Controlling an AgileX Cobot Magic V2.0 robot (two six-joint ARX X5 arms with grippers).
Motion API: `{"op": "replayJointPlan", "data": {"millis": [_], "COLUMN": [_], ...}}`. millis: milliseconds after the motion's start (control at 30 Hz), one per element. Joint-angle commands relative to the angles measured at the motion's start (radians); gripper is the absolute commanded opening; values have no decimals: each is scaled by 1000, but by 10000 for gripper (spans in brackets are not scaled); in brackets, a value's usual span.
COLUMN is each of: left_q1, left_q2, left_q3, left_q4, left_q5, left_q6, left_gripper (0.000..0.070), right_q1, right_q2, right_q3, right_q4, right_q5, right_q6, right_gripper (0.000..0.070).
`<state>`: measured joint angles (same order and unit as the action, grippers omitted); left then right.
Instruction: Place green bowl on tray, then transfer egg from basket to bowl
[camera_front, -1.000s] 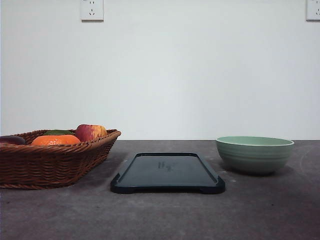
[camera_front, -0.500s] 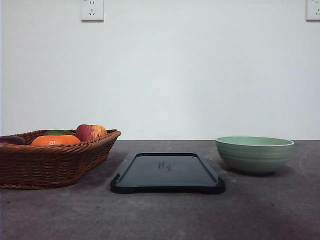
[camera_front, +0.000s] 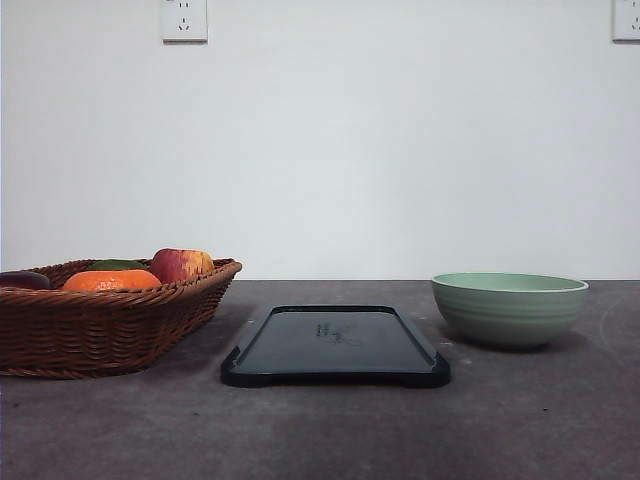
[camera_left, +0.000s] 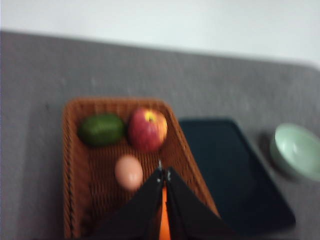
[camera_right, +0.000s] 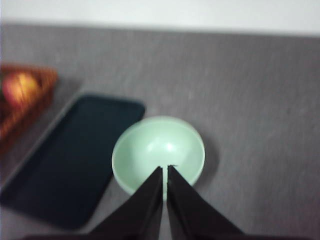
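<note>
On the grey worktop (camera_front: 330, 430) the brown wicker basket (camera_front: 100, 325) sits farthest left in the front view, and over its rim show an orange (camera_front: 110, 280), a red apple (camera_front: 181, 264), a sliver of something dark green behind the orange, and a dark purplish item at the far left edge that is too cropped to name. The left wrist view looks down into the basket (camera_left: 75, 165): a dark green avocado-like fruit (camera_left: 101, 129) lies beside the apple (camera_left: 147, 129), and the egg (camera_left: 128, 172) rests on the weave apart from both, near the left tool (camera_left: 162, 172), whose two black fingers are pressed together at their tips, clenched on nothing, hanging above the basket with a strip of orange visible between them lower down. Just right of the basket, not touching it, lies the glossy black tray (camera_front: 335, 345), flat and bare. Right of the tray, with a small gap of worktop between them, stands the green bowl (camera_front: 509, 308), upright on the worktop and not on the tray. In the right wrist view the right tool (camera_right: 165, 170) hovers over the near rim of the bowl (camera_right: 157, 150), its fingers likewise closed tip to tip and holding nothing; the bowl's inside is bare, and the tray (camera_right: 70, 160) lies beside it.
</note>
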<state>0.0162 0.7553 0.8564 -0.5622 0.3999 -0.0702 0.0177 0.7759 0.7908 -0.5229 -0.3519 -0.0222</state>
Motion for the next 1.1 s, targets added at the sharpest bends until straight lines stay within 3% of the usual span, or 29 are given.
{"op": "replayJointPlan", "data": {"millis": [0,133,233,300,333,400,467,767,1067], "left_q1": [-6,-26,-39,-44,-45,-45,-45,-45,-45], "left_q2": [51,149,182,187,188,188,188,188,188], "left_q3": [51,118,134,134,134,134,134,134,134], "left_q4": [-53,-160,-178,-174,-171,-166,-165,-158,-155], "left_q5": [25,36,36,36,36,36,36,36,36], "left_q6": [102,181,202,210,213,212,212,212,212], "left_gripper": [0,0,0,20,72,272,401,391,391], "right_q1": [0,1,7,7,7,7,7,7,6], "right_q2": [38,128,158,166,166,166,166,189,415], "right_q3": [40,88,98,99,99,99,99,112,300], "right_q4": [-36,-123,-124,-122,-121,-121,-121,-137,-343], "right_q5": [-22,-57,-64,-64,-64,-64,-63,-62,12], "right_q6": [-76,-128,-130,-138,-144,-147,-146,-53,41], "right_gripper": [6,6,13,73,128,242,295,296,296]}}
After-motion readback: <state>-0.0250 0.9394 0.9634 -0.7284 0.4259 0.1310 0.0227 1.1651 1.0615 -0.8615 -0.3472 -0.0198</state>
